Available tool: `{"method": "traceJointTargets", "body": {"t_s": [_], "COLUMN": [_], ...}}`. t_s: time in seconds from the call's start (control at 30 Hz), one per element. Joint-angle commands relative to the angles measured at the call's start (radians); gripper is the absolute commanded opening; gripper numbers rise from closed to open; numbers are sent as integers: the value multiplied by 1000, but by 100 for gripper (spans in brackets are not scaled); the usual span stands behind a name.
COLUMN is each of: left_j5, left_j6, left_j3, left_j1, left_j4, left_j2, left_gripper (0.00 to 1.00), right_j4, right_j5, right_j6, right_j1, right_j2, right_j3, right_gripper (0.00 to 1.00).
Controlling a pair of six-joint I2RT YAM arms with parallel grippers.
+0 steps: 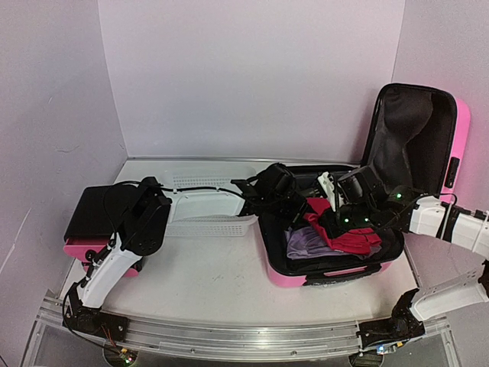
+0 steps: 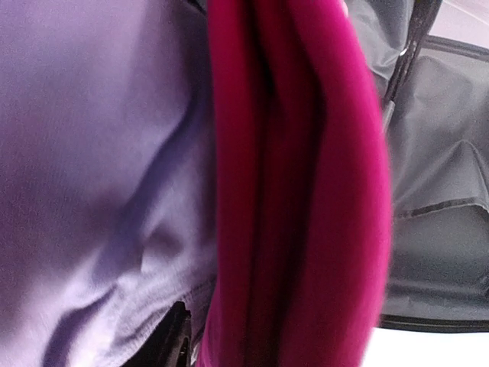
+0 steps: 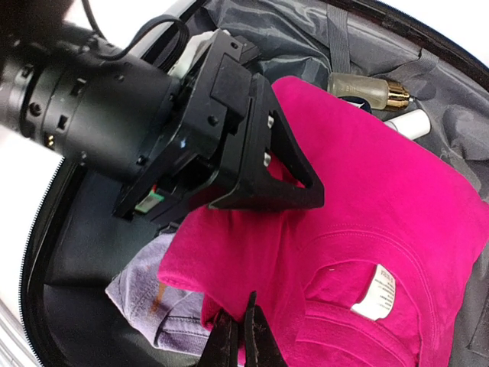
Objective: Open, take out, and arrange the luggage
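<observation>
One soft magenta shirt (image 3: 367,229), glossy luggage (image 1: 461,126)

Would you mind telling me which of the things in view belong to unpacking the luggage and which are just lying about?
Part of the job: the open pink suitcase; inside it, the magenta T-shirt, the lavender garment, the gold-capped bottle, the white tube.
Lying about: the white mesh basket; the black-topped pink case at far left.

Two garments (image 3: 382,222) (image 3: 153,306), one bottle (image 3: 374,92), one basket (image 1: 218,227)
</observation>
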Motion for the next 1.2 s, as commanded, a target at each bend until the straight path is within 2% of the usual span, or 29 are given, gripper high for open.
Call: {"method": "traceJointTargets", "body": {"t_s": [0.0, 0.43, 0.47, 0.5, 0.53, 0.6, 0.63, 0.7, 0.8, 0.9, 1.17], "left_j5": [-33, -53, -60, -68, -76, -80, -78, -85, -94, -123, -176], "left_j6": [64, 311, 336, 365, 399, 449, 474, 524, 598, 675, 801], "left_j3": [69, 71, 65, 63, 55, 51, 49, 32, 18, -6, 19], "left_j1": [18, 23, 22, 20, 20, 18, 18, 14, 10, 4, -3], "left_j4": [1, 5, 4, 4, 4, 4, 4, 4, -3, -16, -135], "left_j2": [6, -42, -49, -59, -70, -83, -89, -105, -127, -165, -231], "left_gripper": [33, 0, 0, 0, 0, 0, 0, 0, 0, 0, 0], "right_j4": [39, 10, -1, -15, -33, -80, -104, -162, -243, -293, -311], "right_j5": [-11, 11, 16, 24, 34, 57, 73, 124, 205, 264, 281], "right_j6": [-1, 18, 24, 32, 44, 62, 73, 88, 97, 101, 129], "right_j1": [-4, -4, -4, -4, -4, -4, -4, -4, -5, -4, -5], "right_j2": [-37, -32, -37, -43, -59, -98, -126, -185, -248, -286, -305], "right_j3": [5, 27, 35, 43, 53, 75, 86, 107, 137, 139, 105], "right_gripper": [0, 2, 11, 25, 44, 69, 79, 90, 98, 98, 98]}}
